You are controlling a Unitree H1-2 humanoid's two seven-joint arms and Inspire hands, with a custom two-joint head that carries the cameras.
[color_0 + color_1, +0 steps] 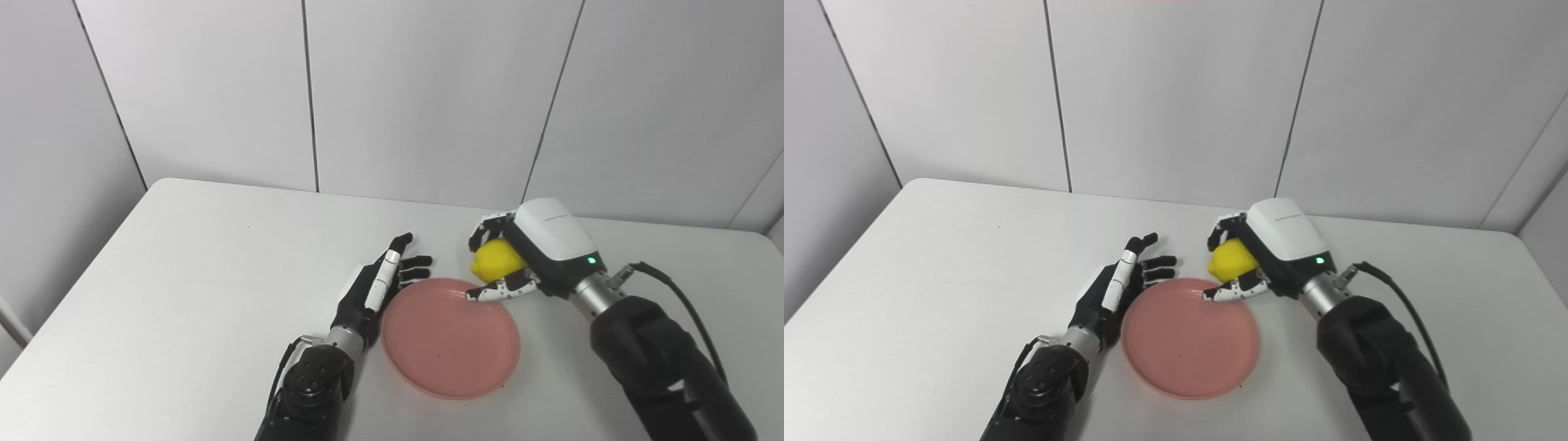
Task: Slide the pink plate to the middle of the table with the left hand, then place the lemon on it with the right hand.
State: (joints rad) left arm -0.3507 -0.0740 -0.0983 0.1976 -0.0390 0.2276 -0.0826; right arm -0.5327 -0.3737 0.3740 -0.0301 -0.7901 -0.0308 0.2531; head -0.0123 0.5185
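Note:
The pink plate point(450, 337) lies flat near the middle of the white table point(184, 275), with nothing on it. My left hand point(380, 285) rests open just beyond the plate's left rim, fingers stretched away from me. The yellow lemon point(497, 260) is held in my right hand point(527, 257), which is shut on it at the plate's far right rim. The thumb of that hand reaches over the rim. The lemon hangs just outside the plate's far edge.
White wall panels point(429, 92) stand right behind the table's far edge. The table's left edge point(79, 282) runs diagonally. A black cable point(680, 300) loops off my right forearm.

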